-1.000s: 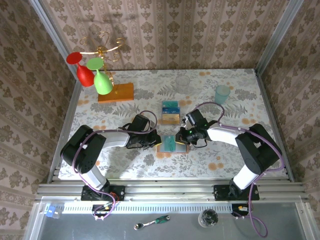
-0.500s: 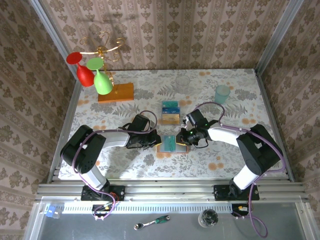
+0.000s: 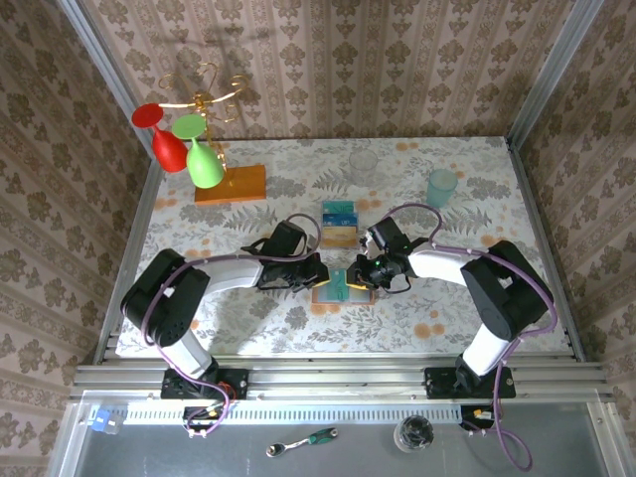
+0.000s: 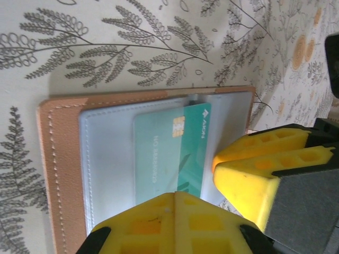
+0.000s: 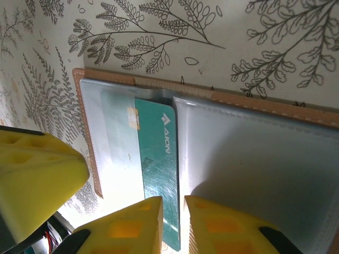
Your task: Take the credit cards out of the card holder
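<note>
Right claw (image 5: 173, 205) is the nearer one to the work. Its fingers stand a narrow slit apart at the near end of the last card, whose edge runs into that slit. I cannot tell whether they pinch it.

Largest first: the table (image 3: 452, 204) carries the holder (image 4: 58, 159), which lies open and flat between the two claws, grey pockets up, brown rim all round. Well beyond it on the far side lie the loose cards (image 3: 339, 221), already out and stacked, blue over orange-tan.

One teal card (image 5: 159, 159) is left in the holder. It sits in the pocket on the left claw's side. About half of it is under the pocket's pale cover and the other half is bare, up against the fold.

Seen from the right wrist, its long axis runs straight away from the fingertips and parallel to the fold. Its near short end meets the right claw. The pocket appears to open toward the fold, so the card most likely leaves sideways, across its short axis, and then lifts off.

Left claw (image 4: 175, 203) is closed on nothing. Its tips are raised over the pocket half near the outer rim, just beside the card, and I judge it is not pinning the holder. If that hold slips, the holder may drag along with the card.
</note>
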`<state>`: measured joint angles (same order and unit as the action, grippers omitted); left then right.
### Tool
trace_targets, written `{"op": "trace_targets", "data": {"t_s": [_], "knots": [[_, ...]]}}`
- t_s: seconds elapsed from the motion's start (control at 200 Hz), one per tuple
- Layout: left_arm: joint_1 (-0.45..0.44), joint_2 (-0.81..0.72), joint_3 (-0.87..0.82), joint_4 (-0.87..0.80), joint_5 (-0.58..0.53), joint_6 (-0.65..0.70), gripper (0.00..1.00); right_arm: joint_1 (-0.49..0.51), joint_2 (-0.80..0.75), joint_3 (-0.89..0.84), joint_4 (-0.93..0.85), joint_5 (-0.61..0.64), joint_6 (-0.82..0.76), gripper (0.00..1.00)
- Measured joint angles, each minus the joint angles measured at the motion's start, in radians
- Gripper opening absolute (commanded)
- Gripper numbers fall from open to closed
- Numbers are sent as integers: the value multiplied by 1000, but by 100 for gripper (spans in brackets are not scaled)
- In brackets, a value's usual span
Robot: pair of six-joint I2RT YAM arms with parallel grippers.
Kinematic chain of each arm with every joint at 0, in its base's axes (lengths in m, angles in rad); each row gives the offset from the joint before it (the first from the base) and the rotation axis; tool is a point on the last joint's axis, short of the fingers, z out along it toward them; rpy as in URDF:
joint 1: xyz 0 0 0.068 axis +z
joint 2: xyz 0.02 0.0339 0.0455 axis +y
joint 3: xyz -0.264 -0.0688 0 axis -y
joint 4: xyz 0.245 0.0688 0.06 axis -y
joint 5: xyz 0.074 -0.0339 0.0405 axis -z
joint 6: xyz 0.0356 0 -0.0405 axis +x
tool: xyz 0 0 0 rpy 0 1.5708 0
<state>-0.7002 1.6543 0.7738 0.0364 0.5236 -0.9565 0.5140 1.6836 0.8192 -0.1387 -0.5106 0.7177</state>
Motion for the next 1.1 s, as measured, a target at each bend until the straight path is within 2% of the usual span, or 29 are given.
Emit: {"op": "trace_targets", "data": {"t_s": [0.56, 1.1], "knots": [[0, 42, -14, 0, 0, 8, 0, 0, 39, 5, 61, -48, 20, 21], [0, 42, -19, 11, 1, 8, 0, -1, 45, 4, 93, -72, 43, 14]]}}
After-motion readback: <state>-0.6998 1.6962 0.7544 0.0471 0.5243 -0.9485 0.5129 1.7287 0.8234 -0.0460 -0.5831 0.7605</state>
